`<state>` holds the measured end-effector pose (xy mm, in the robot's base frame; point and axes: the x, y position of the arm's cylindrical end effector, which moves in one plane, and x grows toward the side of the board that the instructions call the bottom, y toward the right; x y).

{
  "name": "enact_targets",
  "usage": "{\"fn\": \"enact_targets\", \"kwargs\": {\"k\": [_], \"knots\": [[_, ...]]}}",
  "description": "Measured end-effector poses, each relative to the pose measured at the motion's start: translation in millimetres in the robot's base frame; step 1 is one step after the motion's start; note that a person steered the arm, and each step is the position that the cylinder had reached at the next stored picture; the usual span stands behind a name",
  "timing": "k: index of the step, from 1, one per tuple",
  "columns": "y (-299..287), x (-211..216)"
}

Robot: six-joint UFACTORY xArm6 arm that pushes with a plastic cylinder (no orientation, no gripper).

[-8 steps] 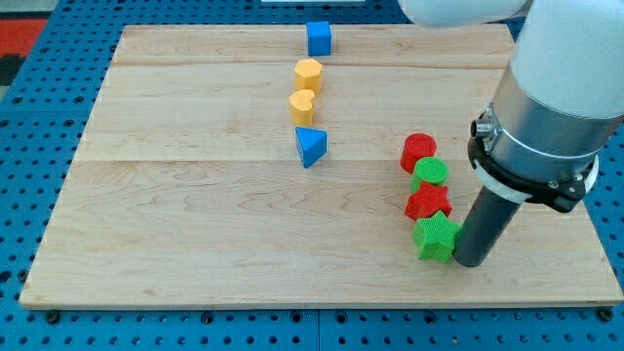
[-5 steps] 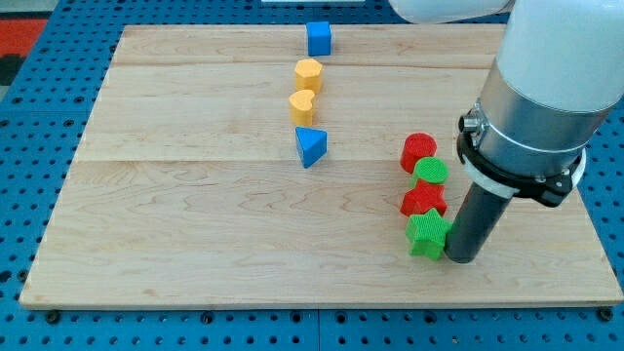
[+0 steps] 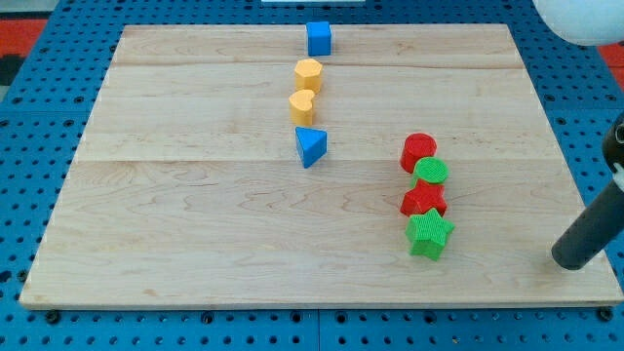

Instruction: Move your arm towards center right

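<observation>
**Q:** where's my tip seen rn, and what's around it?

**A:** It's seen at the view's bottom right, resting on the wooden board near its right edge. The rod is tilted, running up and to the right out of frame. No pincer is fitted, so open/closed can't be told – just a plain dark rod, nothing held. Nothing is touched by it; the closest block, the green star, is well apart to the view's left.

**Q:** and the blocks?

**A:** Two groups are seen.
- Right of center, a tight column top to bottom: red cylinder, green cylinder, a red star (partly covered), then the green star. Each one looks to be touching the next.
- Center top, a looser column: blue cube at the board's top edge, yellow hexagon below it w/ a gap, yellow heart just under that, blue triangle lowest.

The groups are well apart. Blue pegboard is seen around the board on all sides.
</observation>
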<state>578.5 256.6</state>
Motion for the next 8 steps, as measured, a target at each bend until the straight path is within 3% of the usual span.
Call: {"fn": "enact_targets", "kwargs": {"k": [3, 4, 6, 7, 8], "knots": [[19, -17], [62, -68], [-47, -179], [-64, -212], [-64, -214]]}}
